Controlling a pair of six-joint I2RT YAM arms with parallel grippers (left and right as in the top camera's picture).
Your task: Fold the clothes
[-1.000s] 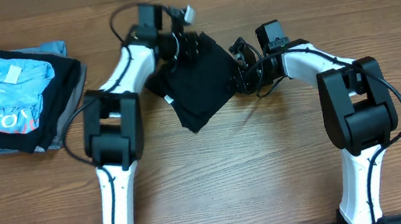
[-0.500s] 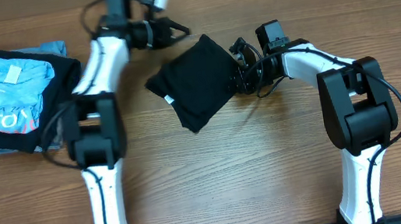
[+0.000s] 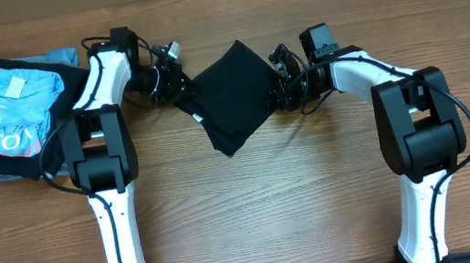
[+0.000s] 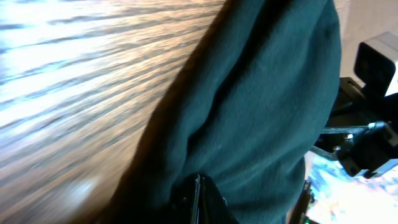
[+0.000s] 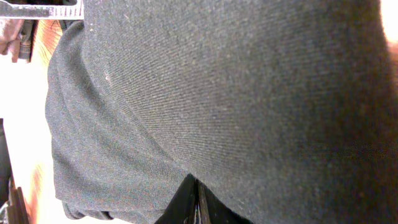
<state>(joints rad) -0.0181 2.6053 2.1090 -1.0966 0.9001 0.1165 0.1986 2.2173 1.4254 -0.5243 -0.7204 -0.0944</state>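
Observation:
A black folded garment (image 3: 230, 95) lies on the wooden table at centre back. My left gripper (image 3: 174, 78) is at its left corner. In the left wrist view its fingers (image 4: 198, 186) are shut, with their tips against the dark cloth (image 4: 261, 99). I see no cloth between them. My right gripper (image 3: 279, 84) is at the garment's right edge. In the right wrist view its fingers (image 5: 194, 190) are shut on the grey-black cloth (image 5: 236, 87), which fills the view.
A stack of folded clothes (image 3: 7, 117) with a blue printed shirt on top lies at the far left of the table. Bare wood (image 3: 265, 210) lies in front of the garment, between the two arm bases.
My left gripper let go of the garment's upper left, swung away to the back left with its fingers open, and has come back shut to the left corner. The right arm has not moved.

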